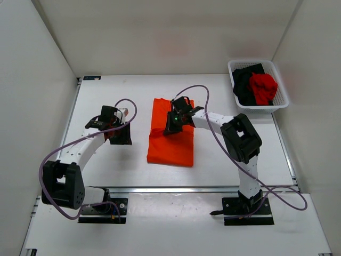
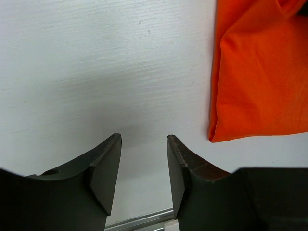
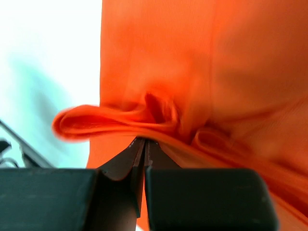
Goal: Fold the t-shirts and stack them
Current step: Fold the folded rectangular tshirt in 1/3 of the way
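Observation:
The orange t-shirt [image 1: 171, 145] lies as a folded rectangle in the middle of the table. My right gripper [image 1: 172, 126] sits over its upper part. In the right wrist view the jaws [image 3: 145, 140] are pressed together on a raised fold of the orange cloth [image 3: 115, 122]. My left gripper [image 1: 121, 136] hangs left of the shirt, open with nothing between its fingers [image 2: 144, 139]; the shirt's near left corner [image 2: 226, 130] lies just to their right. The black t-shirt [image 1: 244, 85] and the red t-shirt [image 1: 264, 88] lie crumpled in the basket.
A white mesh basket [image 1: 281, 81] stands at the back right of the table. White walls close in the left, right and back. A metal rail [image 1: 202, 188] runs along the table's near edge, by the arm bases.

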